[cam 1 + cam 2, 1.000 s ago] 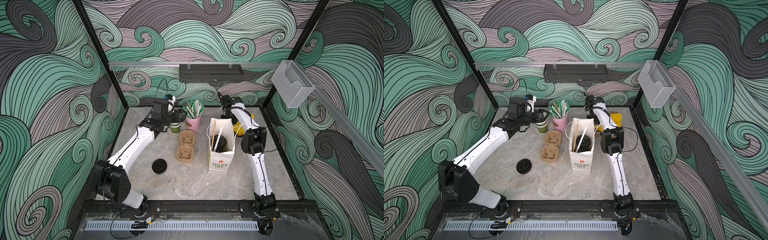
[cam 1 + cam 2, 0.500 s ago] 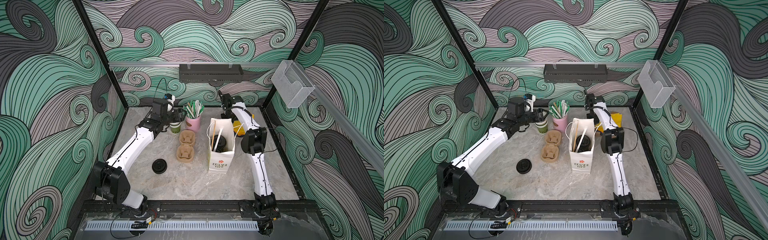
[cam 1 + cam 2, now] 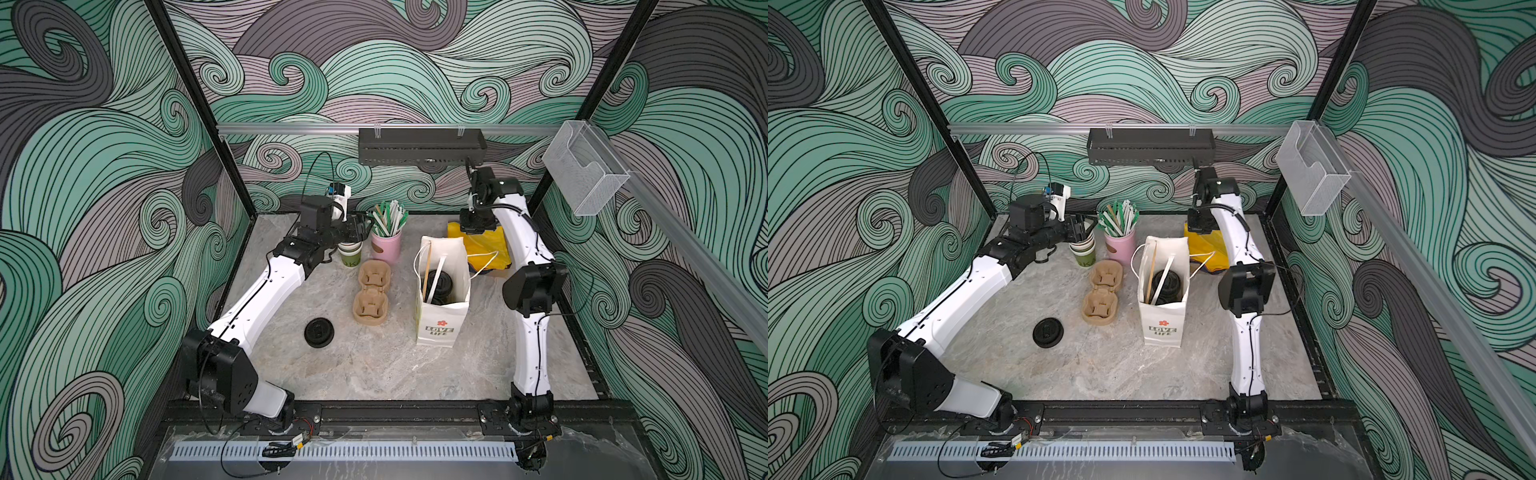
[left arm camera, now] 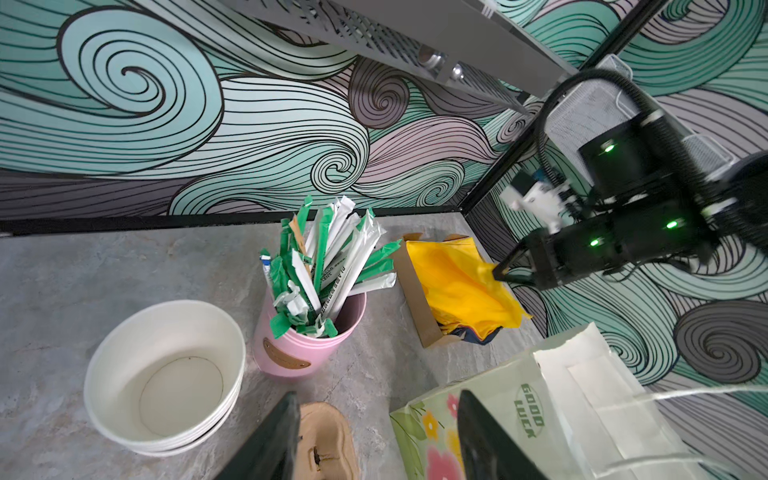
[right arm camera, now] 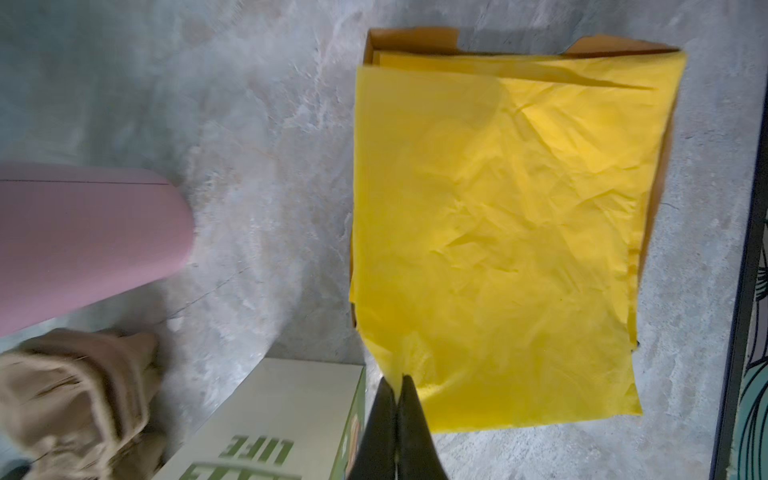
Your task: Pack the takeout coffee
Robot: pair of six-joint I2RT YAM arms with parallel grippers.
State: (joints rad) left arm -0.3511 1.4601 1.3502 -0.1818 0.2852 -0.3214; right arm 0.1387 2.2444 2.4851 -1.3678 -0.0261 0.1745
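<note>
Both fingers (image 4: 270,444) of the left gripper (image 4: 377,401) are cut off at the picture's edge. In the wrist view of the right gripper (image 5: 399,379) we see the pulp cup carrier (image 5: 75,386) blurred. Near that gripper, the paper bag (image 3: 441,328) hides most of a lidded cup (image 3: 446,286).

left arm (image 3: 266,297): white links, black joints | right arm (image 3: 530,345): same, green lights (image 4: 609,146) | cables (image 4: 660,120): black

Soft, even light fills both top views, leaving only faint shadows on the grey bench (image 3: 374,374). In the right wrist view the pink cup (image 5: 83,241) and pulp carrier (image 5: 75,395) smear with blur, while the yellow sheet (image 5: 498,208) glows, saturated. In the left wrist view the paper cup (image 4: 166,374) shows bright and sharp inside.
</note>
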